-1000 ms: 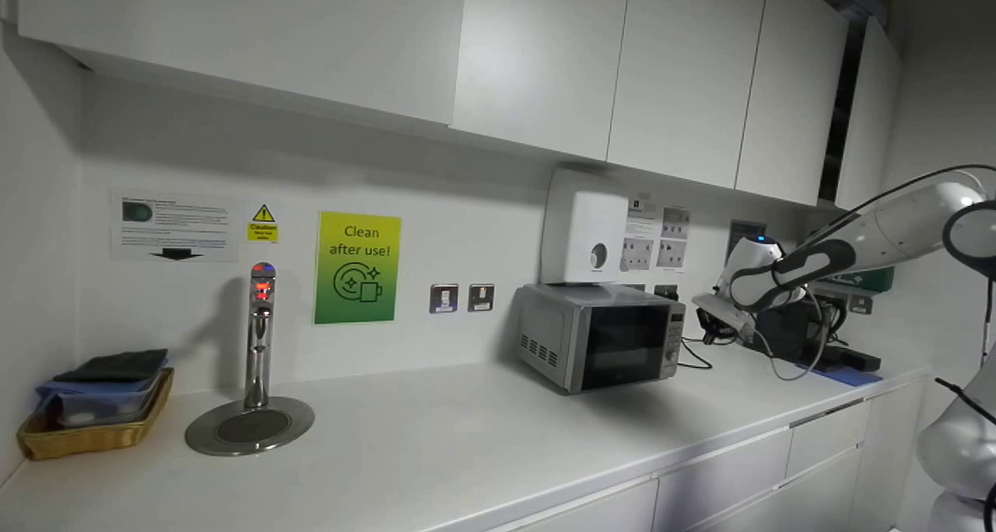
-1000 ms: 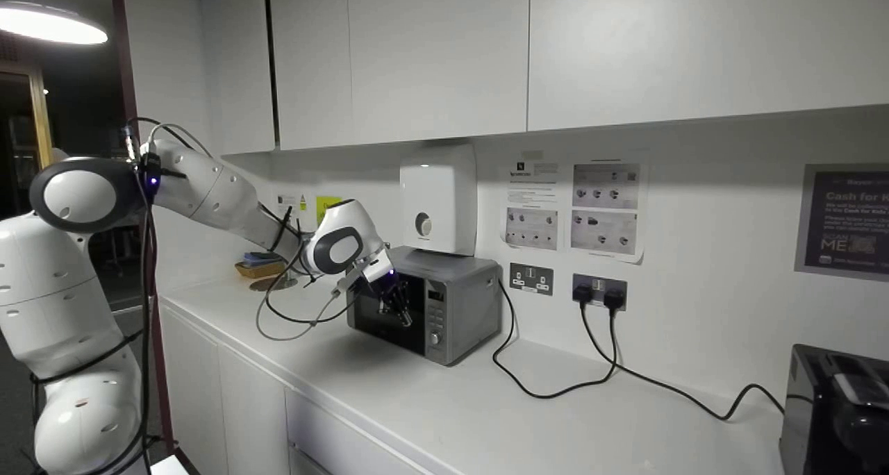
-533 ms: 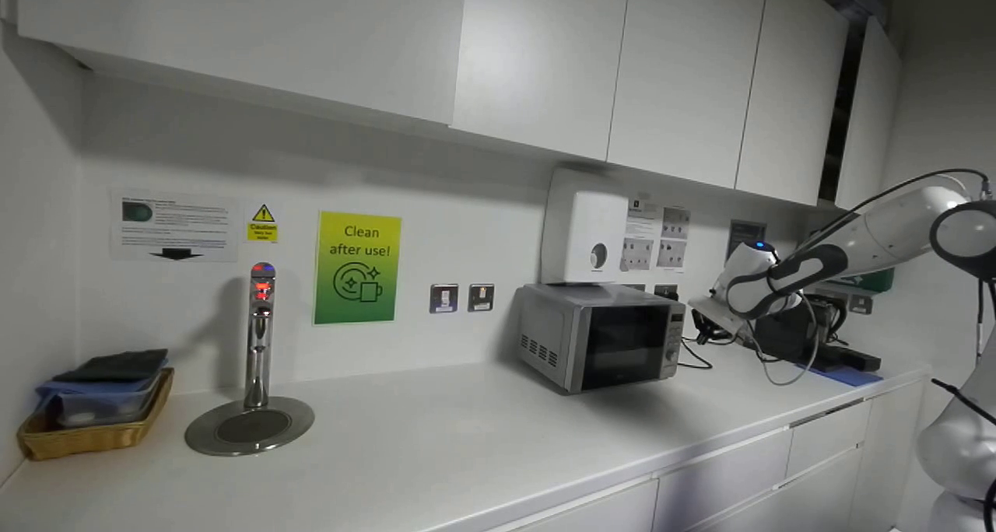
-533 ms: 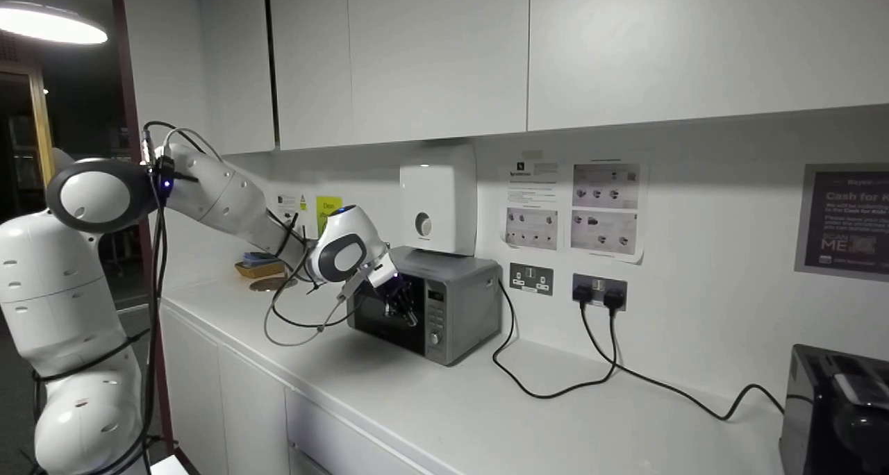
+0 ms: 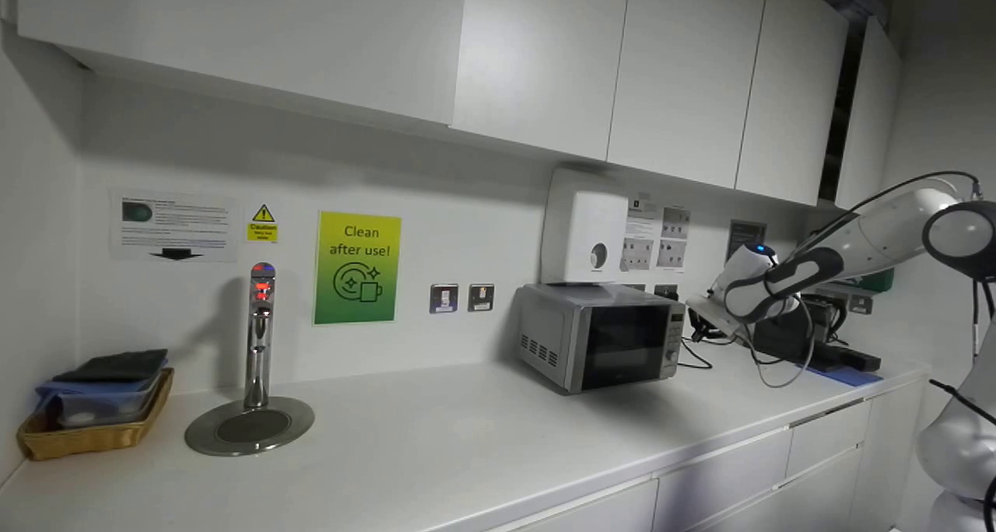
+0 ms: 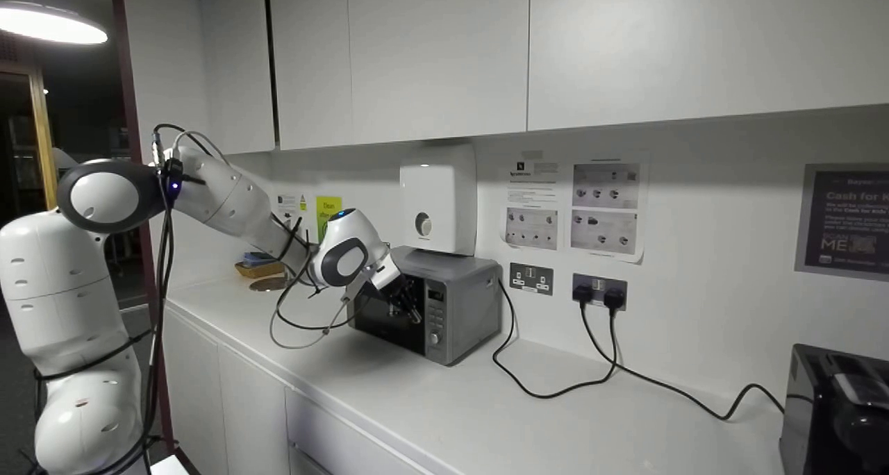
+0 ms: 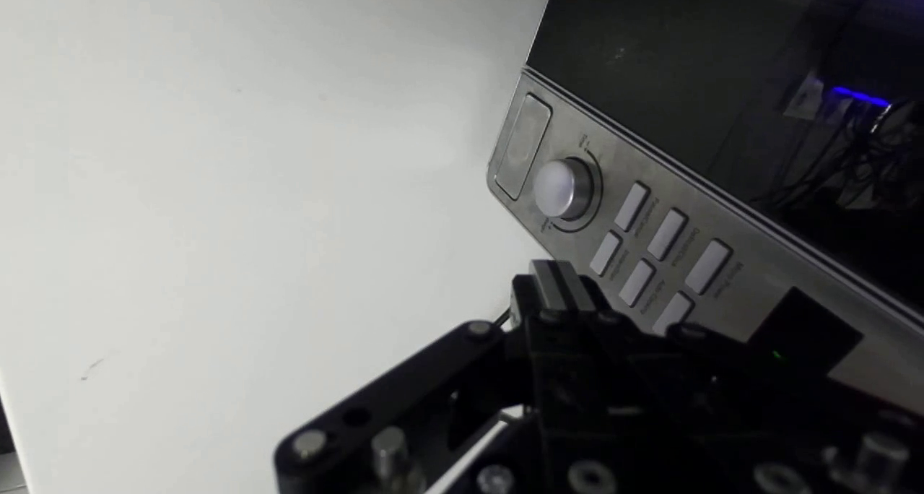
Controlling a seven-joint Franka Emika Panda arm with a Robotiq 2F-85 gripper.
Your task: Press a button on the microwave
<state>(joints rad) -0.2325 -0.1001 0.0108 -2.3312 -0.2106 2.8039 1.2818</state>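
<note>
Hovering near microwave (image 5: 601,337), tool (image 7: 559,271) closed.

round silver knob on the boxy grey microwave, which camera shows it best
The wrist view: the round silver knob appears large and uncovered there, with the pale grey rectangular buttons beside it. Both exterior views show it only as a small disc low on the silver-grey boxy microwave, too tiny for detail.
</note>
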